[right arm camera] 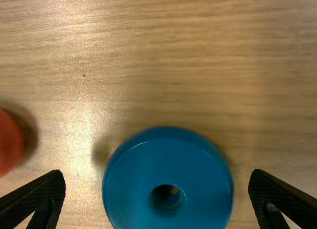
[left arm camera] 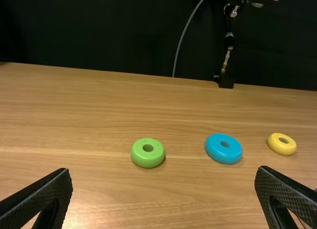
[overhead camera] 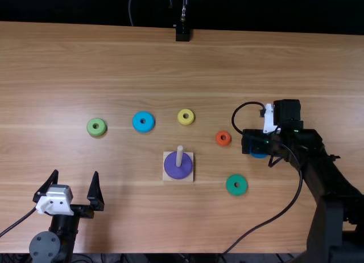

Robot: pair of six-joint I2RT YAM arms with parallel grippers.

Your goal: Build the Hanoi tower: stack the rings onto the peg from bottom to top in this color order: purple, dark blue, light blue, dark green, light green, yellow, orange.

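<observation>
Our dark blue ring [right arm camera: 131,184] lies on the table, right of the peg [overhead camera: 179,156].
We have the right gripper [overhead camera: 256,143] spread over it, untouched; the purple ring [overhead camera: 173,169] circles the peg's foot, and our left gripper [overhead camera: 75,175] stands wide apart, left of the peg.

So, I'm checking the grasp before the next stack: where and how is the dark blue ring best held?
Probably by opposite sides of its outer wall, from straight above with the right gripper. The dark blue ring lies flat, hole up, and the open fingers flank it.
</observation>
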